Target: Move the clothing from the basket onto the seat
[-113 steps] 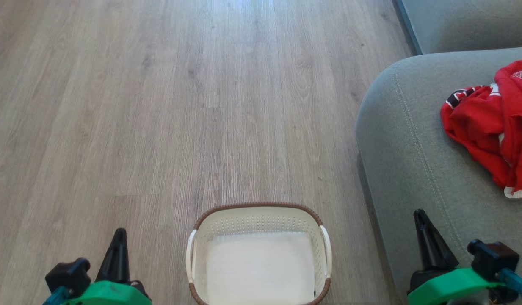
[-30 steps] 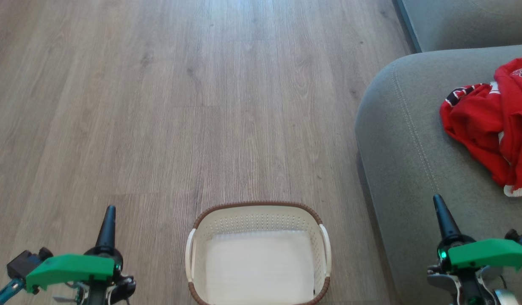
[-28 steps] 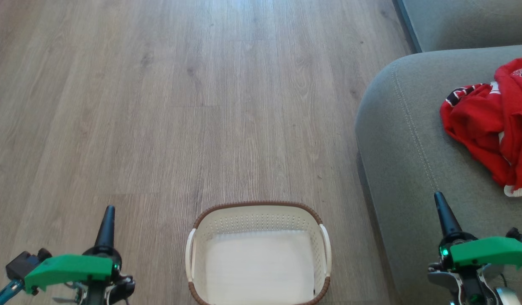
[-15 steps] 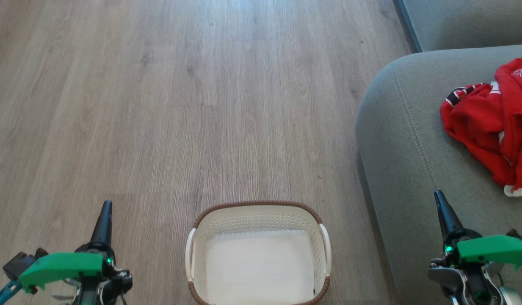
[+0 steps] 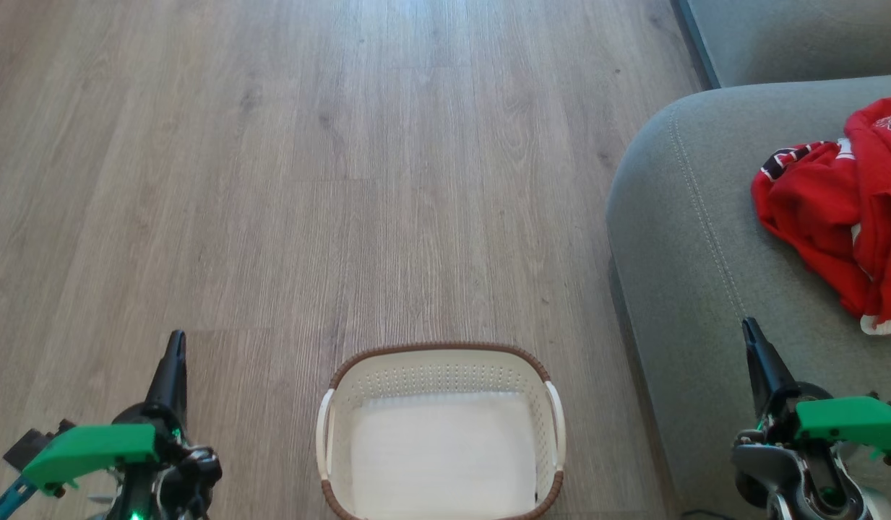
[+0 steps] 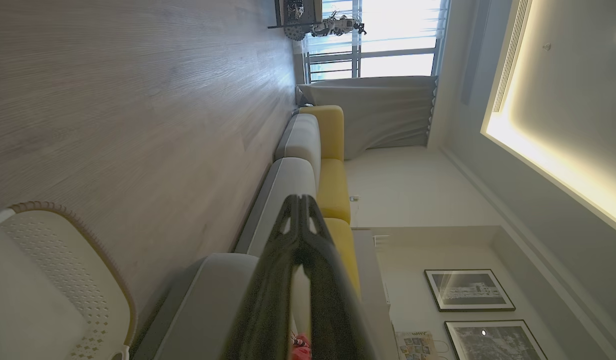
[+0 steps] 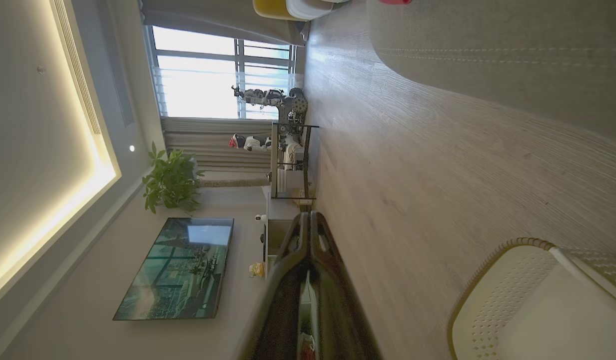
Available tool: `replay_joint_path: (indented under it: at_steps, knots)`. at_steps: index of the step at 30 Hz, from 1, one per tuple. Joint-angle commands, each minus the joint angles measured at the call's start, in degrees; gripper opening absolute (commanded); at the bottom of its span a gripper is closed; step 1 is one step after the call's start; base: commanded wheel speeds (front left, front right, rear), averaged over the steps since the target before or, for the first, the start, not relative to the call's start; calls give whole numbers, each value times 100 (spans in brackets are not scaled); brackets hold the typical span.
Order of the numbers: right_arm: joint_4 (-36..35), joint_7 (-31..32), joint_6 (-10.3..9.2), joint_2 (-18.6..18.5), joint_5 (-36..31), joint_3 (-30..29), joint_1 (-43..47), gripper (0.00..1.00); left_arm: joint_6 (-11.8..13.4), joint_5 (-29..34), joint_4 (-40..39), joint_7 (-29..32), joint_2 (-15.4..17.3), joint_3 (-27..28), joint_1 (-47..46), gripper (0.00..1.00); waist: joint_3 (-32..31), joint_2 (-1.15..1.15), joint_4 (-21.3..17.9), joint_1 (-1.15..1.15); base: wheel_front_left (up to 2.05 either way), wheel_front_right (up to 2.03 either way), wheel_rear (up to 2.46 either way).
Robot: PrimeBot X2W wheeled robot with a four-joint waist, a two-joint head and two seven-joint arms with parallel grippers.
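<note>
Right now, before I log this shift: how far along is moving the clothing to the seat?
Done: the red clothing lies on the seat, and the basket holds no garment. In hand: nothing; the left gripper and right gripper are shut and empty. Left: nothing visible to move.

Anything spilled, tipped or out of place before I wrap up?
Nothing stands out. The basket sits upright on the floor, empty; the clothing lies crumpled on the seat, none on the floor.
</note>
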Motion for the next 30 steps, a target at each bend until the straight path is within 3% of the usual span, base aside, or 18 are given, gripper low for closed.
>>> replay_joint_path:
  at_steps: [1,30]
  knots:
    - [-148,71,46,-16,213,65,-359,0,-67,-211,-150,91,17,216,-346,0,1,0,0,0,0,0,0]
    - [-122,164,47,31,367,-10,-397,0,-87,-406,-146,143,7,245,-374,0,2,0,-1,0,0,0,0]
